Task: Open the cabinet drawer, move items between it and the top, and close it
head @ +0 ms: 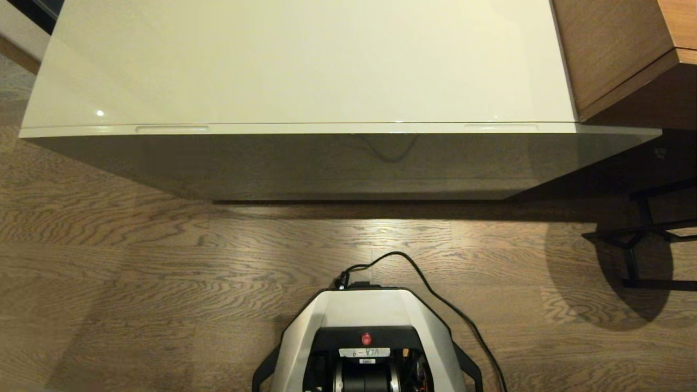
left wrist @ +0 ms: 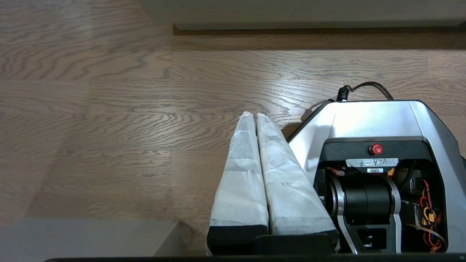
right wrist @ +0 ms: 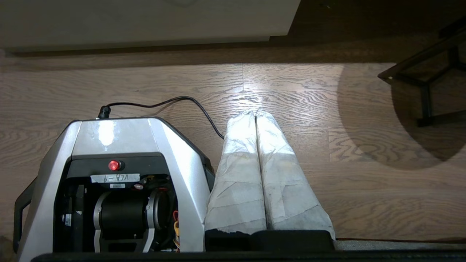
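While drawer [head: 348, 129] sits flush, contents hidden, top [head: 305, 60] apparently bare.

- Neither arm shows in the head view; only the robot's base [head: 366, 337] appears, at the near edge, silver with a black panel and a red button.
- The left gripper [left wrist: 254, 115] hangs left of the base, pointing toward the floor, its two white-wrapped fingers [left wrist: 242, 174] pressed together with nothing between them.
- The right gripper [right wrist: 255, 113] hangs right of the base in the same pose, its wrapped fingers [right wrist: 280, 174] also closed on nothing.
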`<state>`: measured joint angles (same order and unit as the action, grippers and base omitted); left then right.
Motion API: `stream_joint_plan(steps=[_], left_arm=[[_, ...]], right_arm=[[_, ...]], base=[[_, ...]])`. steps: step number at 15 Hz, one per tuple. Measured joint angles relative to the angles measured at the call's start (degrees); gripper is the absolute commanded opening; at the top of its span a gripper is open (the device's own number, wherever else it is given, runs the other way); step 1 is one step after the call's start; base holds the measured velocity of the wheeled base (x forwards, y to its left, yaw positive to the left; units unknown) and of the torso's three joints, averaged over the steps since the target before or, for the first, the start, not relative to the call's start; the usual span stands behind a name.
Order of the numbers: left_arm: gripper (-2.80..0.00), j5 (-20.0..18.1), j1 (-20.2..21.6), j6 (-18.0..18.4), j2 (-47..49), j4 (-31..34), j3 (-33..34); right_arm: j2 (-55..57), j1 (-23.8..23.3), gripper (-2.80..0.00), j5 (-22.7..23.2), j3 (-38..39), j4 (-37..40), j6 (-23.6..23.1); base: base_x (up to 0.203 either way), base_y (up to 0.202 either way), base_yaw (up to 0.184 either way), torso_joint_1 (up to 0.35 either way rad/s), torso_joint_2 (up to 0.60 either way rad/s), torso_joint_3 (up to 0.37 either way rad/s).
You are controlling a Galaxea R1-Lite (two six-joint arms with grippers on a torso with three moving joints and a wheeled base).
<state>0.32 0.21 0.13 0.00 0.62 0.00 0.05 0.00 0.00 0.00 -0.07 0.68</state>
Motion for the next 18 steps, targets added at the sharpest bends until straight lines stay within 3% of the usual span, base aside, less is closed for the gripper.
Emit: stream_joint_plan(steps=[18], left_arm=[[-2.8, 0.0, 0.0, -0.1, 0.0, 0.0, 0.0]], right_arm=[[0.0, 0.1, -2.8, 0.0, 0.0, 0.0, 0.0]], base=[[0.0, 0.0, 0.0, 0.0, 0.0, 0.0]])
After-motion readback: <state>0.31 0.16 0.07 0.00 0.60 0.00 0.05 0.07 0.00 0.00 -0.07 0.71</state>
